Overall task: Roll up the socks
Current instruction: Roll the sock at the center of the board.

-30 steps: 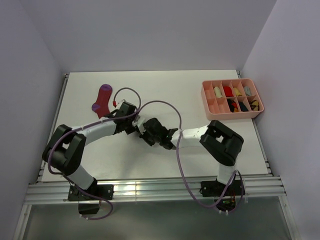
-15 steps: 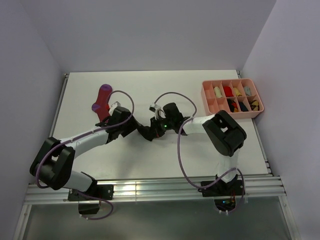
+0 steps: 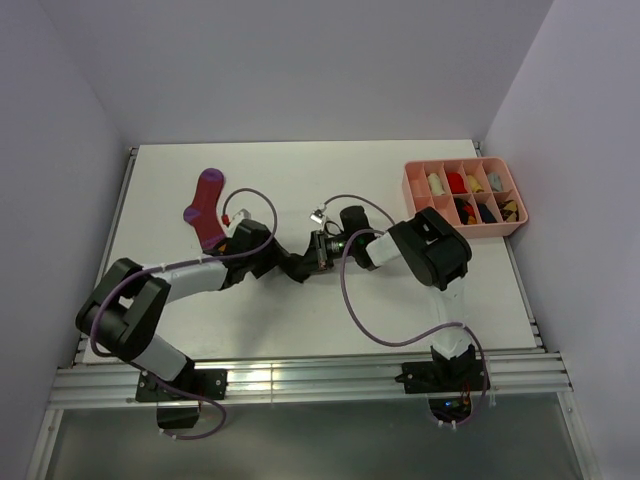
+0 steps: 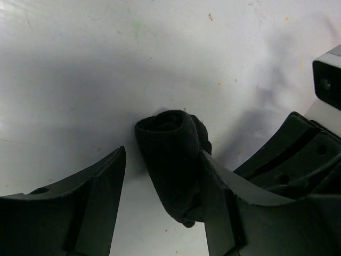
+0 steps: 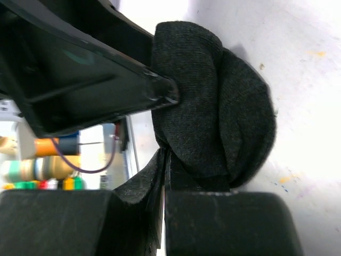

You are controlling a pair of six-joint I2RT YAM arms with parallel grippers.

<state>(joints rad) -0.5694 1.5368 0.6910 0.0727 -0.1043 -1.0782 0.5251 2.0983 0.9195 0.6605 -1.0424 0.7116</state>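
Black sock (image 4: 169,141): rolled bundle on table (image 4: 80,64), sits btwn jaws of L gripper (image 4: 163,156). L jaws apart, straddling roll; roll leans on one jaw, gap at other. R gripper (image 5: 164,193) opposite L, clamped tight on sock's loose edge, roll just ahead of its tips. Magenta sock (image 3: 204,206) flat, well beyond L gripper, untouched.

A bunched, rolled black sock (image 4: 171,154) sits centrally — the magenta sock (image 3: 205,203) lies flat, far left.
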